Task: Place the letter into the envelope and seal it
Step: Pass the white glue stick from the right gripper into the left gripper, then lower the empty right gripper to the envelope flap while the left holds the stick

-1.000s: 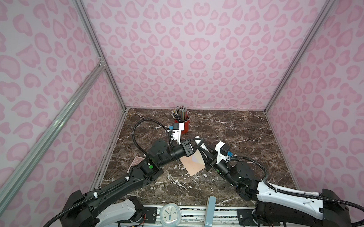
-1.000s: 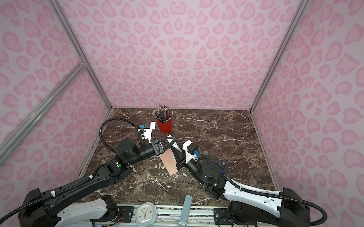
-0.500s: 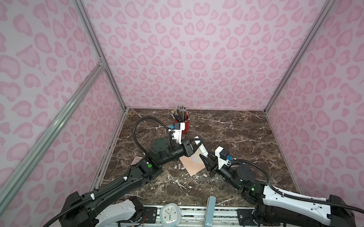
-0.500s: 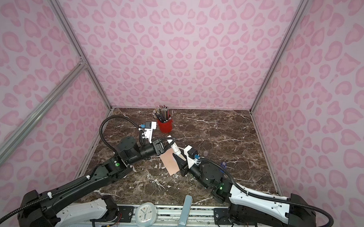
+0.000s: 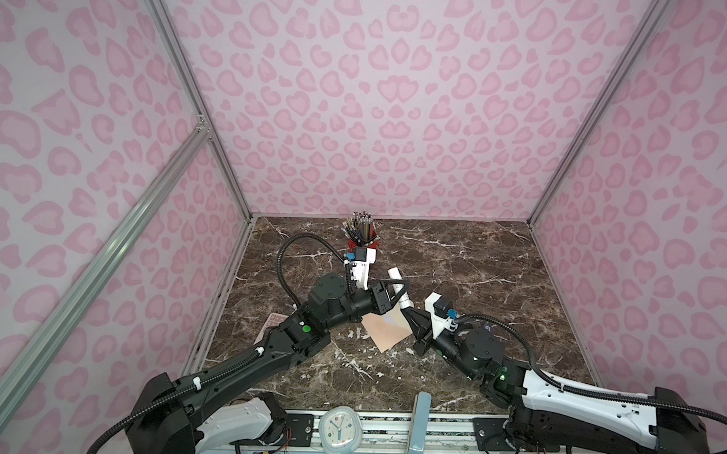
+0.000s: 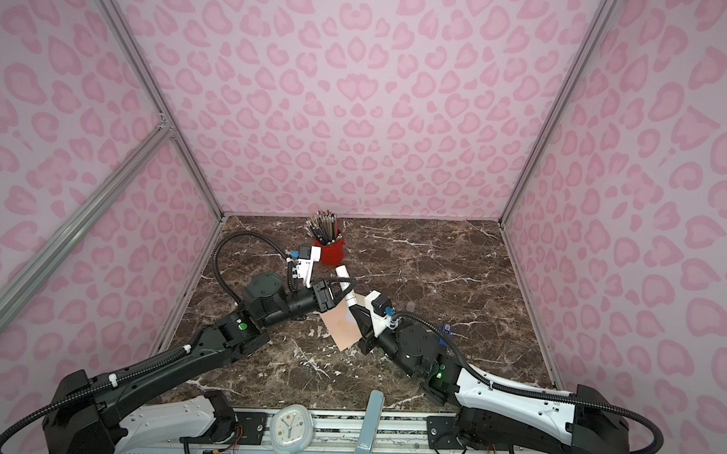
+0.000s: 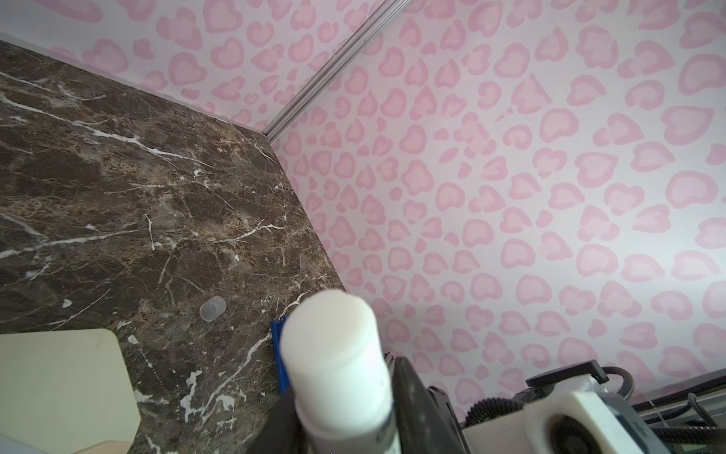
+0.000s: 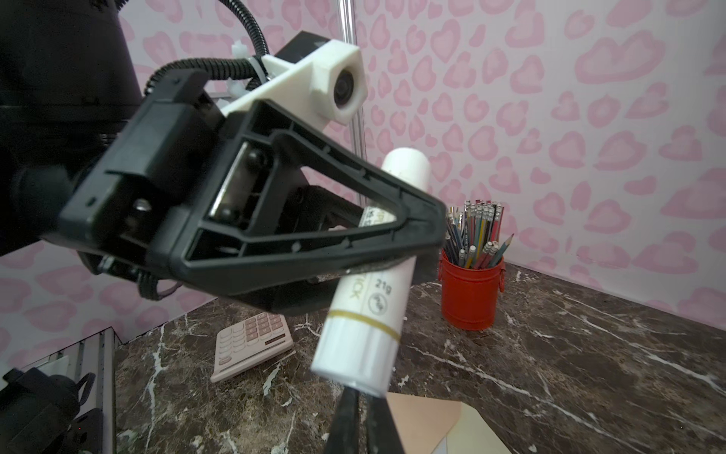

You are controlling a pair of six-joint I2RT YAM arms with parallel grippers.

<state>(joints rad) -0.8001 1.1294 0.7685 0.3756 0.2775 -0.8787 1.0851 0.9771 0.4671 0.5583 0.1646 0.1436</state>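
Note:
My left gripper (image 5: 400, 288) is shut on a white glue stick (image 5: 396, 285) and holds it tilted above the table; the stick's bare top (image 7: 334, 346) fills the left wrist view between the fingers. The peach-pink envelope (image 5: 387, 330) lies flat under it with its cream flap (image 8: 483, 432) open. My right gripper (image 8: 359, 416) is shut with nothing between its jaws, and its tip sits right under the stick's lower end (image 8: 353, 369), over the envelope (image 6: 341, 327). The letter is hidden.
A red cup of pencils (image 5: 363, 240) stands at the back. A pink calculator (image 8: 251, 342) lies left of the envelope, partly under my left arm. A small clear cap (image 7: 213, 308) rests on the marble. A clock (image 5: 340, 429) and a grey-blue block (image 5: 419, 425) sit at the front rail.
My right gripper has come off the glue stick's lower end, drawn back a little toward the front and shut. The left arm still holds the stick in about the same place.

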